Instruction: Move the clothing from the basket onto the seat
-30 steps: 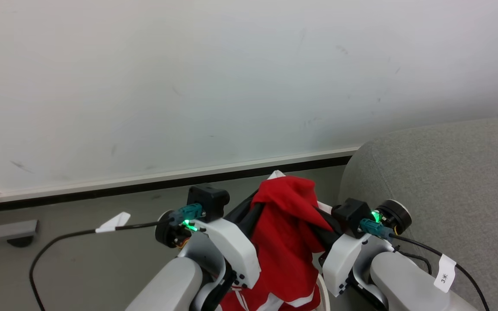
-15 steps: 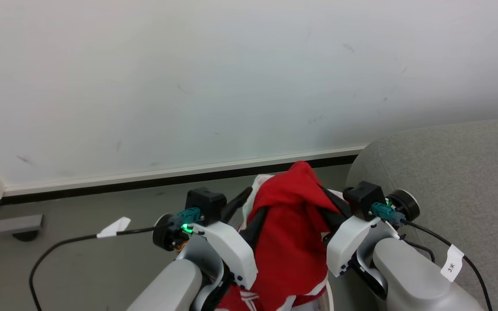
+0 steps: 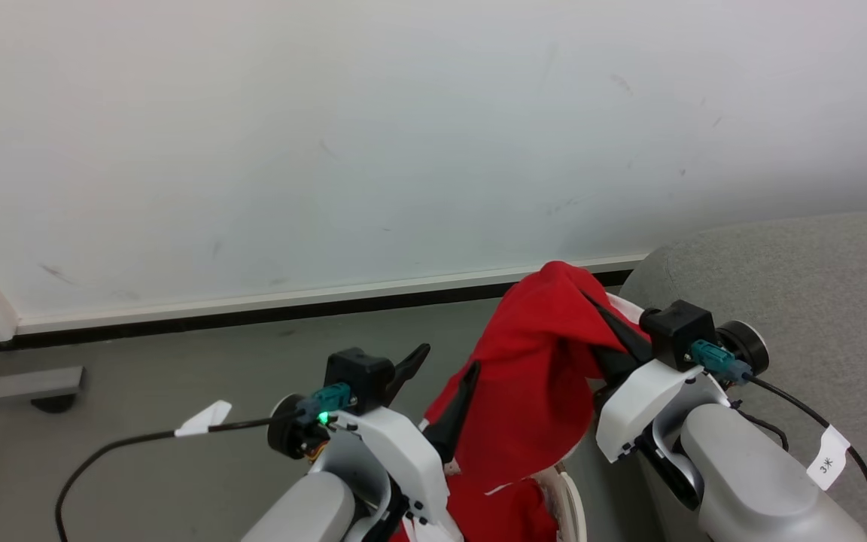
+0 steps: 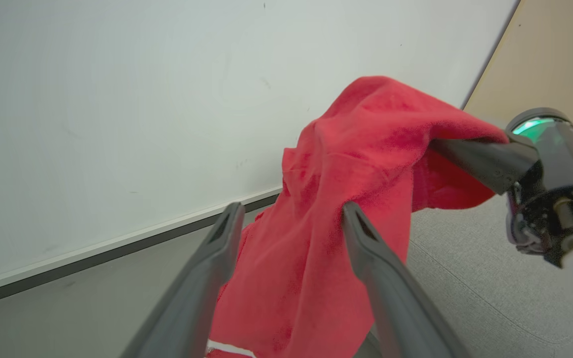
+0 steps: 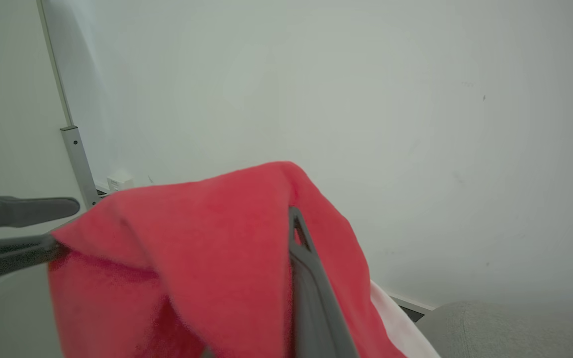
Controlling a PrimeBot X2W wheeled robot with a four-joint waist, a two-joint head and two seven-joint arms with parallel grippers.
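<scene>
1. Far left, a white paper tag [image 3: 206,416] is folded round my left arm's cable. I can read no writing on it.
2. My left claw [image 3: 448,360] has its fingers spread wide and grips nothing. The far-right finger lies just against the hanging fabric. I judge it is open so the load rides on one arm alone.
3. The clothing [image 3: 546,361] is up in the air, not on the seat. It is draped in a red peak with its tail falling towards the near edge. The left wrist view shows a white stripe at its bottom hem.
4. Below it, a sliver of the basket [image 3: 575,503] shows as a pale curved rim. There is red down there too, though I cannot tell whether that is the same garment or another.
5. My right claw [image 3: 606,325] has its fingers together, pinched on the clothing at the peak, with fabric hooding the tips. I judge it is carried high so the trailing hem clears the rim.
6. The tag [image 3: 827,465] on my right arm's cable reads "3" and then a star-like mark I cannot make out. I see no brand anywhere.
7. Right, the grey seat [image 3: 817,301] has its rounded end just beside that claw, so a short swing right should reach it.
</scene>
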